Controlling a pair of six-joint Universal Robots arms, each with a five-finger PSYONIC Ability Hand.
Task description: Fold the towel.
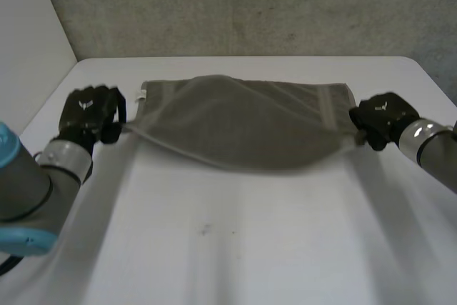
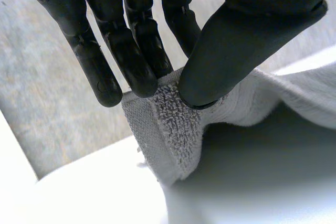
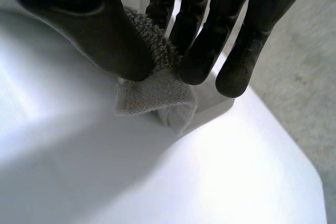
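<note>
Your left hand [image 1: 89, 108] pinches the towel [image 1: 235, 123] in its fingers [image 2: 131, 61] at nine o'clock, your right hand [image 1: 382, 116] at three.

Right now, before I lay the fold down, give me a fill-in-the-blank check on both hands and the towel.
1. The left hand pinches the towel between its fingers and its ____.
2. The right hand holds the towel at a ____.
3. The towel's lifted edge sags lowest at its ____.
4. The table is ____ in colour.
Missing words: thumb; corner; middle; white.
</note>
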